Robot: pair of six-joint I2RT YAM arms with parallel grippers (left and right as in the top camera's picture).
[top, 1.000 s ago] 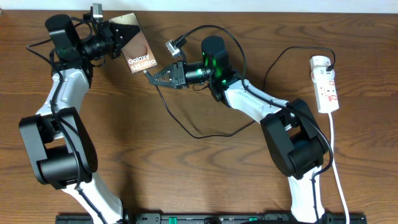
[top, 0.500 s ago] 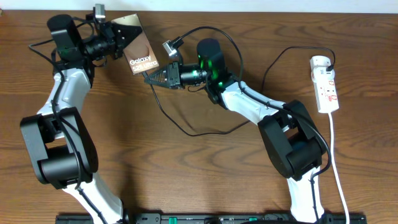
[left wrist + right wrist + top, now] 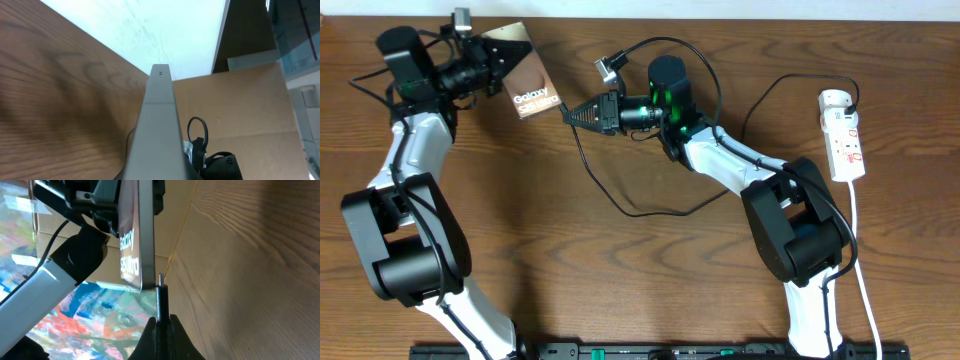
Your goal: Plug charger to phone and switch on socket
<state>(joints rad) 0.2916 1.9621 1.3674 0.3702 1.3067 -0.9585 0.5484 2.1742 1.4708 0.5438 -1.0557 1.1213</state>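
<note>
Black charger tip (image 3: 160,295) just beside phone (image 3: 143,230)

Claw (image 3: 161,324) pinching charger plug (image 3: 160,299), tip beside phone (image 3: 136,235) edge

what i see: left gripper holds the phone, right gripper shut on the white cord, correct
No: the right gripper is shut on the charger tip, not the white cord; the right wrist view shows it. The left gripper does hold the phone.
</note>
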